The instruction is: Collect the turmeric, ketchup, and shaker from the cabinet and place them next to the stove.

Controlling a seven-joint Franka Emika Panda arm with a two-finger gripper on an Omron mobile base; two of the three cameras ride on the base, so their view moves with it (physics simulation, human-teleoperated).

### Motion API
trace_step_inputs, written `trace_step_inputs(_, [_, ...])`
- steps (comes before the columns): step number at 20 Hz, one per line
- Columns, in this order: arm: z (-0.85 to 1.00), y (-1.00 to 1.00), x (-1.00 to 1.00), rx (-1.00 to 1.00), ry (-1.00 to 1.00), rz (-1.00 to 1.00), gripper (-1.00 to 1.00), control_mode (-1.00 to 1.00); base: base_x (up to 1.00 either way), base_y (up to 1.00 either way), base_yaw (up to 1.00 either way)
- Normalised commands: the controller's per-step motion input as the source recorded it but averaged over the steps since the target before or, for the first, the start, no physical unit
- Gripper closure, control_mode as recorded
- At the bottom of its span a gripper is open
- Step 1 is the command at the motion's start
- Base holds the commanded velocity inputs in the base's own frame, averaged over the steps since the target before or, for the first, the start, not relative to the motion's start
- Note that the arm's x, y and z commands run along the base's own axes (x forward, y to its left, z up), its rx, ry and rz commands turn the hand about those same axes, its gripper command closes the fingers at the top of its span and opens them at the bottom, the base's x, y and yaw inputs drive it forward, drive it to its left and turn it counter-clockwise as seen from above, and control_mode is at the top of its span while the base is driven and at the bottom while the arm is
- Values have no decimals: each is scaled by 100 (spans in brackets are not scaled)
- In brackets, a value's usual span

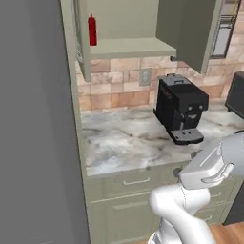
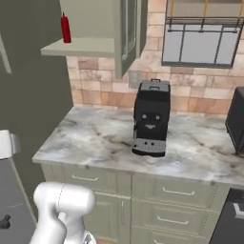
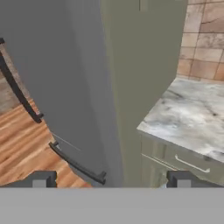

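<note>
The ketchup [image 1: 92, 29], a slim red bottle, stands upright at the left end of the open cabinet's [image 1: 189, 29] inner shelf. The right base view shows the ketchup [image 2: 65, 28] on the same shelf, left of the cabinet [image 2: 127, 34] door. My gripper [image 3: 111, 180] is open, its two dark fingertips [image 3: 42, 179] wide apart with nothing between them. It hangs low, well below the shelf, facing a grey fridge side and the counter's corner. The turmeric, the shaker and the stove are out of view.
A black coffee machine [image 1: 180, 108] stands on the marble counter [image 1: 119, 138] under the cabinet. A black appliance [image 2: 236, 121] sits at the counter's right end. The tall grey fridge [image 1: 33, 119] walls off the left. Drawers [image 2: 171, 193] run below the counter.
</note>
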Motion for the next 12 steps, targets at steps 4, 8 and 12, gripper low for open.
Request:
trace_step_inputs(4, [0,0,0,0,0,0,-100,100,74,11,-38])
trace_step_inputs(8, [0,0,0,0,0,0,-100,100,61,21,-35])
trace_step_inputs(12, [0,0,0,0,0,0,-100,100,53,30,-27])
